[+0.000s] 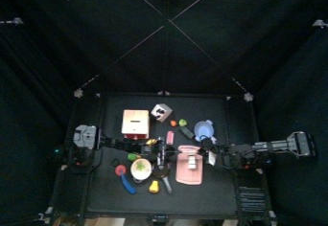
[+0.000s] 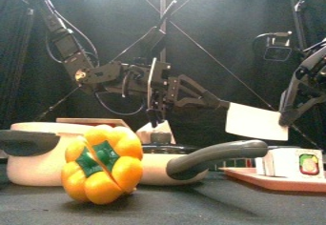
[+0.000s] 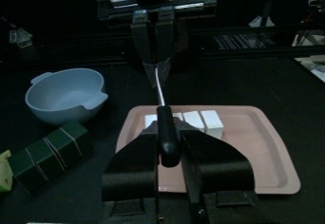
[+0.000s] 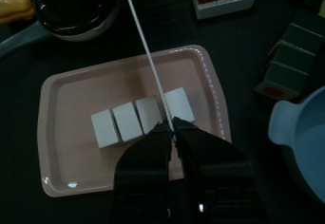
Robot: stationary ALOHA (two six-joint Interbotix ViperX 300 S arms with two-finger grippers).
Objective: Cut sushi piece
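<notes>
Front view: a yellow bell pepper (image 2: 102, 164) stands nearest, before a cream pan (image 2: 51, 153); the pink tray (image 2: 274, 178) lies right of the pan.

Top view: the tray (image 1: 190, 166) sits on the counter (image 1: 109, 196) between both arms.

Left wrist view: the left end effector (image 3: 162, 157) is closed on a thin knife (image 3: 158, 93) above the sushi pieces (image 3: 187, 122) on the tray.

Right wrist view: the right end effector (image 4: 174, 138), jaws pinched together at the knife blade (image 4: 143, 44), hangs over the sushi row (image 4: 140, 119) mid-tray.
</notes>
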